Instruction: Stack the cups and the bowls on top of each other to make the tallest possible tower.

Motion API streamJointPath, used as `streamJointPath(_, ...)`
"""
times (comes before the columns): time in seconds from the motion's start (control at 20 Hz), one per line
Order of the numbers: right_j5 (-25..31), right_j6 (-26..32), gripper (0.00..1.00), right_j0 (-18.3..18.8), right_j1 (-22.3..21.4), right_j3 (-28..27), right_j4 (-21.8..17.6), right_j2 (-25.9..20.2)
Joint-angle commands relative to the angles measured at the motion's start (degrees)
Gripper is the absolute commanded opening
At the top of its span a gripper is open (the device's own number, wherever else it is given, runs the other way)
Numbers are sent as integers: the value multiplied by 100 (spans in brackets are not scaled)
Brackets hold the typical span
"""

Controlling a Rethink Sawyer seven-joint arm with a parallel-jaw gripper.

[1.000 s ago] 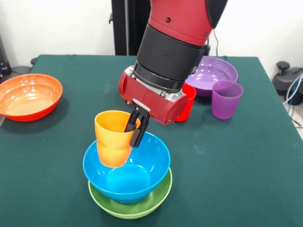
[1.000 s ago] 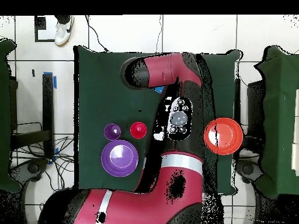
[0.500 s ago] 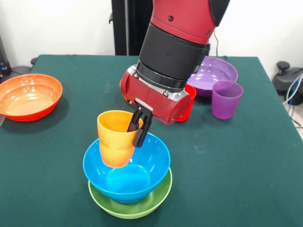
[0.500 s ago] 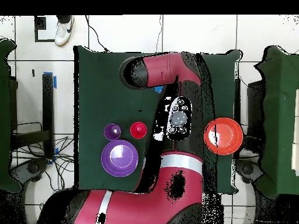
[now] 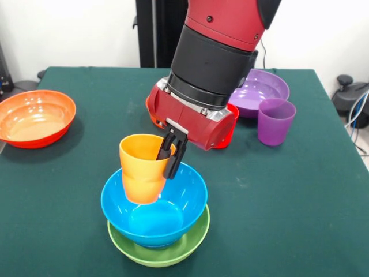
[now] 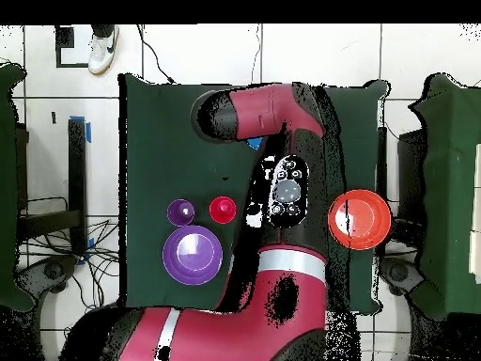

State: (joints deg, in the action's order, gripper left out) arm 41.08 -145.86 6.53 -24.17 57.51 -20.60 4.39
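Working across your front view from the left, you have a wide orange-red bowl (image 5: 36,118) sitting alone at the left edge of the tabletop (image 5: 300,190), well apart from everything else. Near the middle of the front edge you will find a lime green bowl (image 5: 159,245) with a light blue bowl (image 5: 154,203) nested inside it. An orange cup (image 5: 144,168) hangs upright over the left half of the blue bowl, its base lowered inside the rim; you cannot tell whether the base touches the bowl's inner surface. The gripper (image 5: 171,156) pinches the right wall of that cup, one black finger inside the mouth and one outside. Behind the red wrist housing, a red cup (image 5: 229,124) shows only in part. To the right of it, a wide purple bowl (image 5: 259,90) stands near the far right corner, with a purple cup (image 5: 275,120) just beside it on its near side. In your overhead view the arm (image 6: 272,141) covers the nested bowls; the purple cup (image 6: 180,211), red cup (image 6: 223,209), purple bowl (image 6: 192,255) and orange-red bowl (image 6: 359,219) are visible.
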Motion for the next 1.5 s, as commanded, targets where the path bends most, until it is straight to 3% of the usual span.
streamJointPath(0.05, 412, 682, 0, -35, 141, 20, 90, -600)
streamJointPath(1.5, 500, 553, 0, -128, 220, -237, 117, -605)
